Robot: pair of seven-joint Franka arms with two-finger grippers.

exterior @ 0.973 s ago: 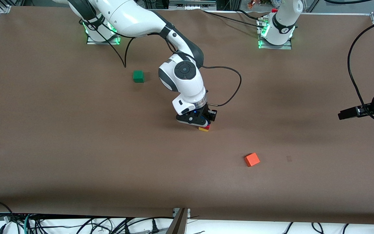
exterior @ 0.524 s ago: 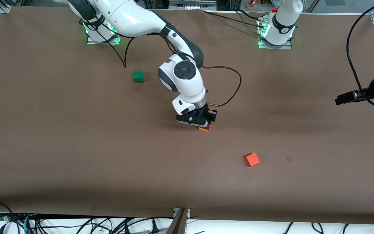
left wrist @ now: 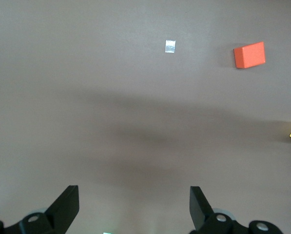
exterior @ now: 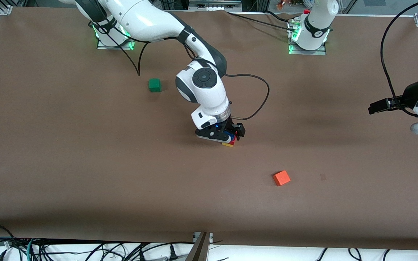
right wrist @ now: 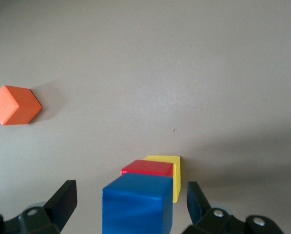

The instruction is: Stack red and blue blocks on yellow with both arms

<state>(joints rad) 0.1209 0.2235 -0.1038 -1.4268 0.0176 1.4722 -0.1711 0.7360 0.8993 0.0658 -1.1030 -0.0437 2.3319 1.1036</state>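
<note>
Your yellow cube point(right wrist: 170, 170) sits on the surface point(exterior: 85, 163) near its middle, with the red block point(right wrist: 147, 168) on top of it and the blue block point(right wrist: 138, 204) on top of the red. In the right wrist view the right gripper point(right wrist: 130, 200) has its fingers spread, and there is a gap between each finger and the blue block, so nothing is gripped. That gripper sits low around the top of the stack point(exterior: 229, 140). I judge the stacking done and the release step in hand. Your next move is a straight lift of the right arm, without brushing the blue block.

The left gripper point(left wrist: 134, 207) waits with fingers apart and empty, over the surface at the left arm's end. An orange-red cube point(exterior: 281, 178) lies nearer the front camera than the stack, and a green cube point(exterior: 154, 85) farther from it.
</note>
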